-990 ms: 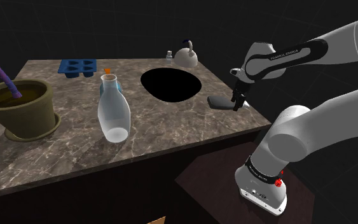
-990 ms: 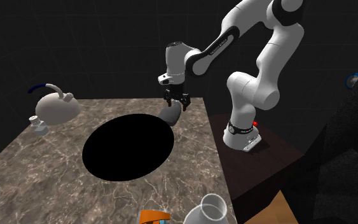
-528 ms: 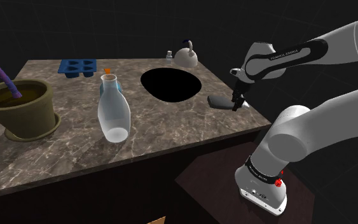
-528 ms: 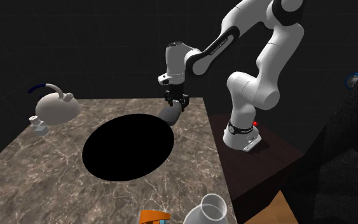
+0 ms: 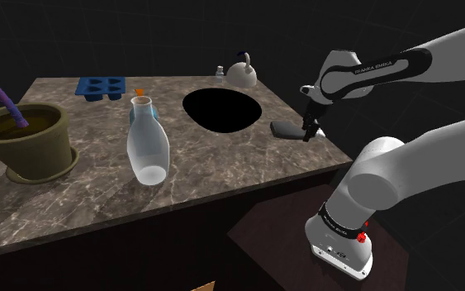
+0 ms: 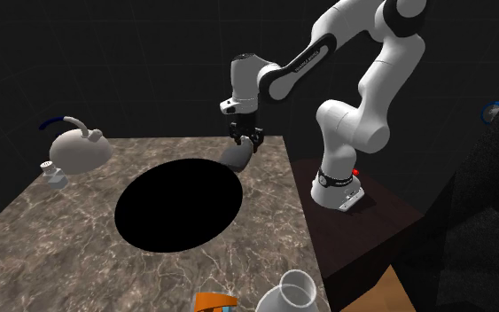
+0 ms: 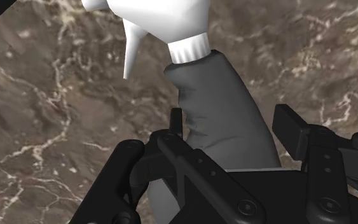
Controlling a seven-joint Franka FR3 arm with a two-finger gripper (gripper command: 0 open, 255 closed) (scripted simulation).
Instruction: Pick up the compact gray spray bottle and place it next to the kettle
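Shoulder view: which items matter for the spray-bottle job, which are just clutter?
Job: gray spray bottle, clasped in the jaws; kettle.
Clutter: plant pot, blue tray, clear carafe, small bottle beside the kettle.

Brown marble counter (image 5: 222,165) w/ round black cutout (image 5: 221,110); black area all round; dim light.
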